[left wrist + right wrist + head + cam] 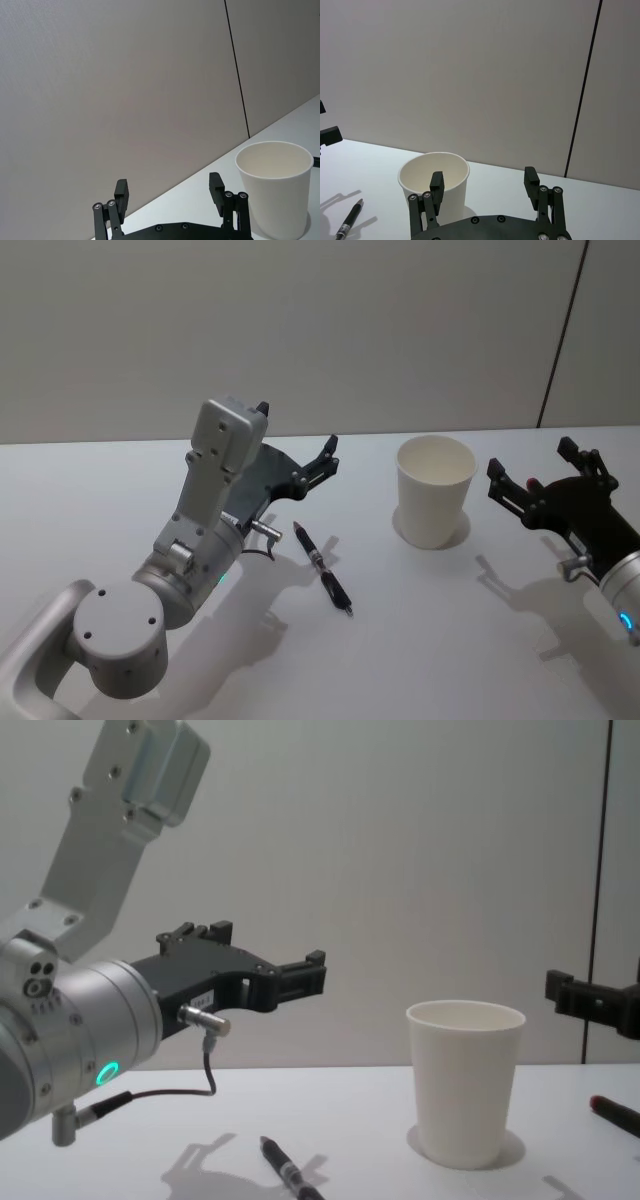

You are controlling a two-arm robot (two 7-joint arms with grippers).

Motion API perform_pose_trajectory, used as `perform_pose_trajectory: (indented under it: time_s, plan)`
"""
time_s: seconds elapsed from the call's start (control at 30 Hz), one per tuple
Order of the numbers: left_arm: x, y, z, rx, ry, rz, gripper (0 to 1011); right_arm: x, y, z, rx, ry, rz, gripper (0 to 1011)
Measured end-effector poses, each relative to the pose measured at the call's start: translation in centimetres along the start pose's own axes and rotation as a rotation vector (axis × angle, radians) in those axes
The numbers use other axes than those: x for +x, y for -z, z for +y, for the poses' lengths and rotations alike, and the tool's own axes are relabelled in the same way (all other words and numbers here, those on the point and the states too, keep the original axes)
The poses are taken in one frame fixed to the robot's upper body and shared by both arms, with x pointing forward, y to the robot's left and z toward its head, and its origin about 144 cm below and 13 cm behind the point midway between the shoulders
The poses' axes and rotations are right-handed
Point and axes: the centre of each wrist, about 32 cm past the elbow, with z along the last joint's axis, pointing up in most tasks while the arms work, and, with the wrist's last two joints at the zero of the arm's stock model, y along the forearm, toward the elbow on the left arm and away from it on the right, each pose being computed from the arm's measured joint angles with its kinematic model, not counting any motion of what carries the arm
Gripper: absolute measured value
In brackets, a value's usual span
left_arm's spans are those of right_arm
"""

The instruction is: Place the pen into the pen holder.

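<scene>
Pen (322, 567) flat on table (120, 480); left tool (168, 182) raised, spread.

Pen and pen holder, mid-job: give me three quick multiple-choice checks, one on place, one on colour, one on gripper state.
1. Where is the pen relative to the pen holder?
A) inside it
B) flat on the table, to its left
C) leaning on it

2. The pen holder's colour?
A) blue
B) white
C) red

3. The left gripper is:
A) open and empty
B) shut on the pen
C) shut on the holder

Answers:
1 B: the head view shows the pen lying apart from the holder.
2 B: it is plain white.
3 A: its fingers stand apart with nothing between them.

The right gripper, also open, is at the holder's right.
</scene>
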Motion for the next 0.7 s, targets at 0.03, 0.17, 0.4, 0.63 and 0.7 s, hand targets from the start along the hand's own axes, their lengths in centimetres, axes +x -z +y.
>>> perform_pose_trajectory:
  time_s: [0.03, 0.17, 0.4, 0.63, 0.7]
  plan:
    - [0.00, 0.00, 0.00, 0.000, 0.000, 0.000, 1001, 0.00, 0.00, 0.00, 0.000, 0.000, 0.000, 1001]
    - [0.00, 0.00, 0.00, 0.000, 0.000, 0.000, 1001, 0.00, 0.00, 0.00, 0.000, 0.000, 0.000, 1001]
    - [0.00, 0.00, 0.00, 0.000, 0.000, 0.000, 1001, 0.00, 0.00, 0.00, 0.000, 0.000, 0.000, 1001]
    - [0.00, 0.00, 0.00, 0.000, 0.000, 0.000, 1001, 0.00, 0.00, 0.00, 0.000, 0.000, 0.000, 1001]
    - [0.00, 0.00, 0.00, 0.000, 0.000, 0.000, 1001, 0.00, 0.00, 0.00, 0.000, 0.000, 0.000, 1001]
